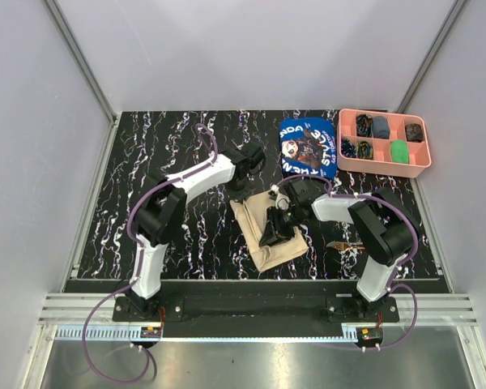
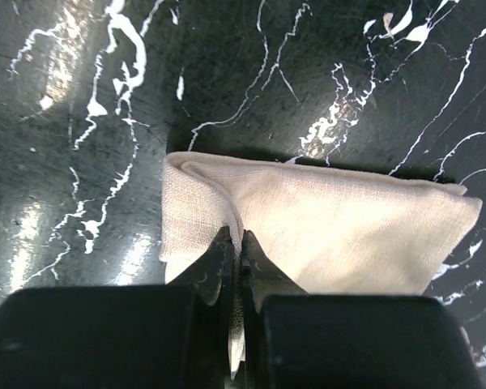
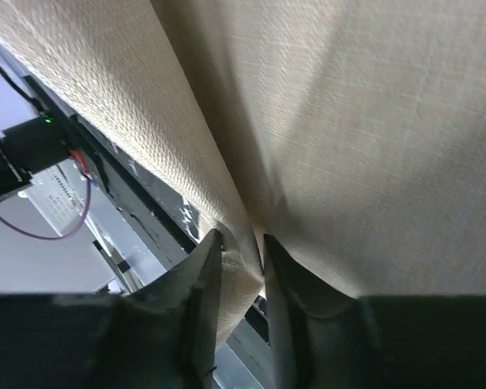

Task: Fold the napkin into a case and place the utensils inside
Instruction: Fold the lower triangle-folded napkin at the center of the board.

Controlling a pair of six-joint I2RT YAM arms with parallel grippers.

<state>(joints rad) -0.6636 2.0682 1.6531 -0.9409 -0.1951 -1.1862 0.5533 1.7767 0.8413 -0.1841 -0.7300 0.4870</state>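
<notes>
From above, the napkin [image 1: 267, 235] lies on the table [image 1: 170, 162] as a narrow layered oblong, so the folding looks largely done, while a utensil [image 1: 341, 243] lies outside it, not yet tucked in. The left wrist view shows the left gripper [image 2: 236, 258] pressed together on the soft, woven beige edge (matte against the glossy marbled top). The right wrist view has the right gripper [image 3: 241, 258] slightly parted around a cloth ridge; whether it grips, I cannot tell.

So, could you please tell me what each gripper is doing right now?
Left gripper: closed, pinching the edge of the napkin.
Right gripper: jaws slightly apart around a napkin fold; whether it grips cannot be told.
</notes>
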